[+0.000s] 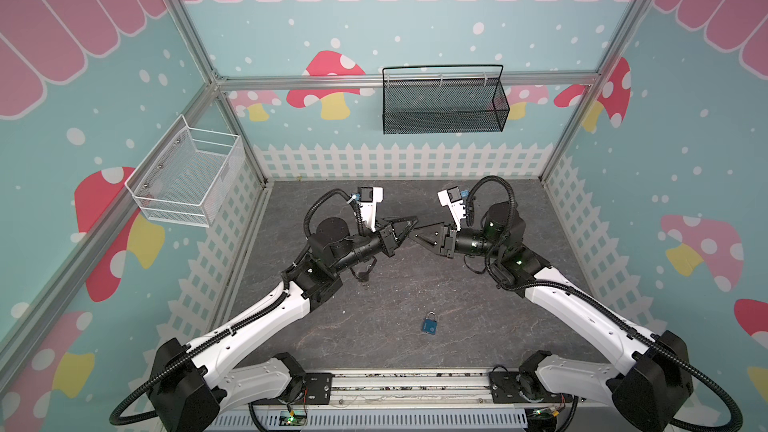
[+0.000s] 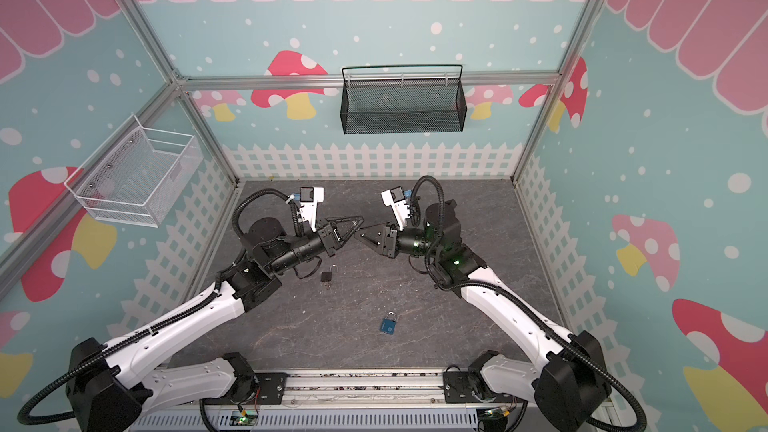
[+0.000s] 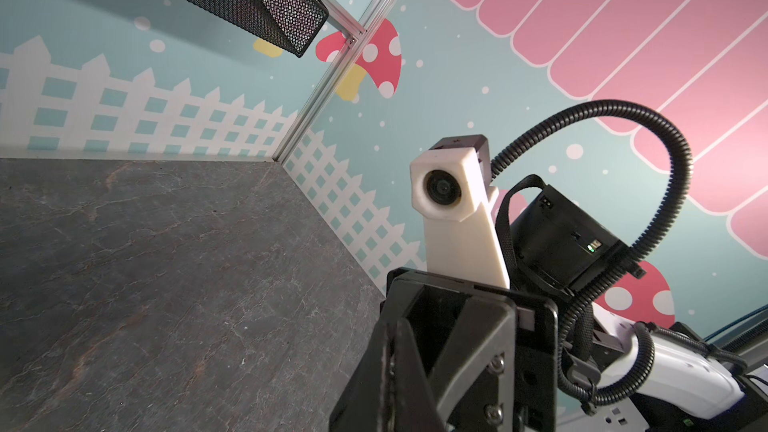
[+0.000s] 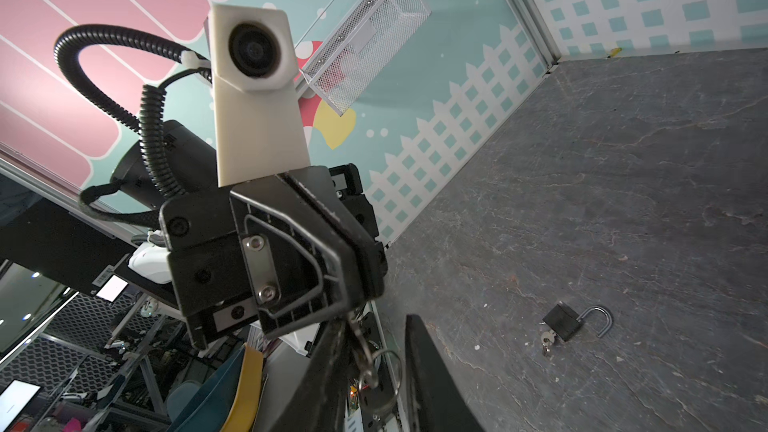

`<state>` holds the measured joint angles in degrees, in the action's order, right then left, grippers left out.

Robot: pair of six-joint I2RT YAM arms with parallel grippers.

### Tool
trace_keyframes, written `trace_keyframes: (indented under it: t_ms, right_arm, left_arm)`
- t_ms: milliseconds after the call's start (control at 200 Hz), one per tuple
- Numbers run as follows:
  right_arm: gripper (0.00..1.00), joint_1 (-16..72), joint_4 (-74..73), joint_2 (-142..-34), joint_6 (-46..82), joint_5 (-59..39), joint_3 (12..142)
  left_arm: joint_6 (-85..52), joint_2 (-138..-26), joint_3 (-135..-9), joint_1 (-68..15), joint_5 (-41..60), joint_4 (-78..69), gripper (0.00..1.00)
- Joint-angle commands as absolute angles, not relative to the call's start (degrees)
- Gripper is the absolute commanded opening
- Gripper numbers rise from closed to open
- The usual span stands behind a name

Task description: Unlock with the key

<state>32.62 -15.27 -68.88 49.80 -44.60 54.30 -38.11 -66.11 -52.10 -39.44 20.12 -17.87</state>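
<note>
Right wrist view: left claw clamped on the key, hanging between parted fingers of the right claw.

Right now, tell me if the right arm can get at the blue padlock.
Probably yes: the blue padlock lies alone on bare table, nothing over it, closer in than the right arm's raised jaws.

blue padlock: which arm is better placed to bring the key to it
Right, probably: the right end effector brackets the key ring held by the shut left end effector, and the blue padlock lies slightly on its side.
</note>
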Motion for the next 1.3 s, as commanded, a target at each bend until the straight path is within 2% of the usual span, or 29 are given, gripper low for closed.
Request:
trace_keyframes:
  t_ms: [0, 45, 295, 375, 415, 475, 515, 655, 946, 1041, 1296]
  right_arm:
    - [0.22, 32.2, -17.4, -68.8, 51.0, -44.7, 52.9]
    - [0.20, 32.0, -17.6, -68.7, 51.2, -44.4, 52.8]
    - [0.00, 30.8, -17.5, -66.3, 52.3, -41.5, 50.8]
    - [0.00, 30.6, -16.8, -65.6, 51.9, -40.1, 50.3]
    - [0.00, 30.5, -16.6, -65.2, 51.7, -39.7, 49.9]
    - [0.00, 30.4, -15.3, -64.6, 50.9, -38.6, 49.6]
    - [0.00, 30.2, -13.2, -64.2, 50.0, -37.7, 49.4]
    - [0.00, 29.4, -3.3, -62.5, 46.1, -33.0, 48.8]
    - [0.00, 26.6, 11.5, -58.2, 41.8, -27.5, 42.8]
    - [0.00, 25.1, 15.6, -58.7, 40.1, -29.2, 41.3]
    - [0.00, 21.8, 15.1, -60.2, 38.4, -34.5, 34.8]
  left_arm:
    - [-37.2, -65.9, -52.2, -39.6, 20.0, -19.9, 0.00]
    - [-37.0, -65.8, -52.1, -39.6, 19.8, -19.4, 0.00]
    - [-36.0, -64.4, -51.3, -39.6, 17.2, -17.9, 0.00]
    - [-36.1, -64.3, -51.7, -39.6, 16.9, -17.3, 0.00]
    - [-36.3, -64.2, -52.0, -39.6, 16.3, -16.5, 0.10]
    - [-36.4, -63.7, -52.5, -39.6, 15.5, -15.0, 0.32]
    - [-36.4, -63.1, -52.9, -39.6, 14.9, -13.8, 0.41]
    - [-37.8, -60.4, -52.9, -39.6, 9.6, -7.6, 0.54]
    - [-43.0, -61.9, -56.8, -42.5, 4.5, 17.5, 0.59]
    - [-44.0, -63.7, -57.3, -46.4, 2.1, 23.6, 0.60]
    - [-45.7, -72.2, -59.6, -58.8, -3.2, 33.0, 0.64]
